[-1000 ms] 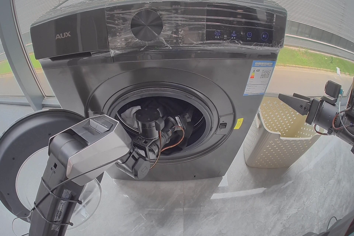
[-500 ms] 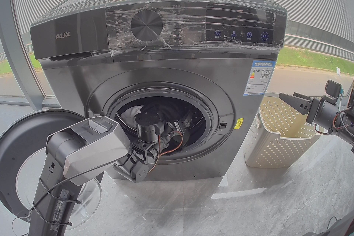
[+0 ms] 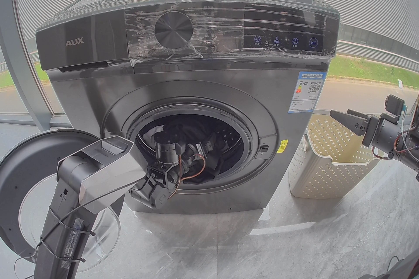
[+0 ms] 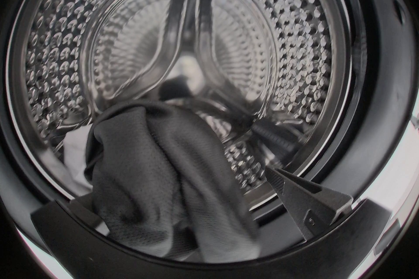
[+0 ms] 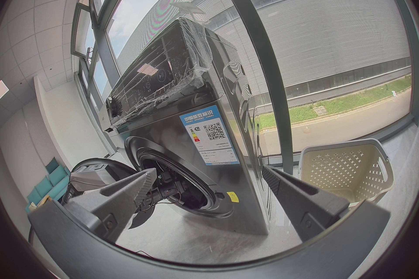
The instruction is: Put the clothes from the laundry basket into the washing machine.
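The left end effector (image 4: 205, 179) sat in the mouth of the washing machine (image 3: 196, 75) with its jaws wide. One finger stood far out to the side, touching nothing. The other was buried under the dark garment (image 4: 166, 179), so I could not tell whether any cloth was caught on it. The garment was heaped directly in front of the end effector on the drum's lower front, its hem near the lip. A white cloth (image 4: 76, 153) peeped out just beyond it, and past that lay the bare drum (image 4: 283, 31).

This looked to me like the drop-off step (the grip already let go). The next move called for drawing the arm straight back out without dragging the garment over the lip.

Well apart, the right end effector (image 5: 207, 179) hung spread and empty near the laundry basket (image 3: 331, 162), which seemed to hold nothing. The door (image 3: 26, 171) stood open beside the left arm.
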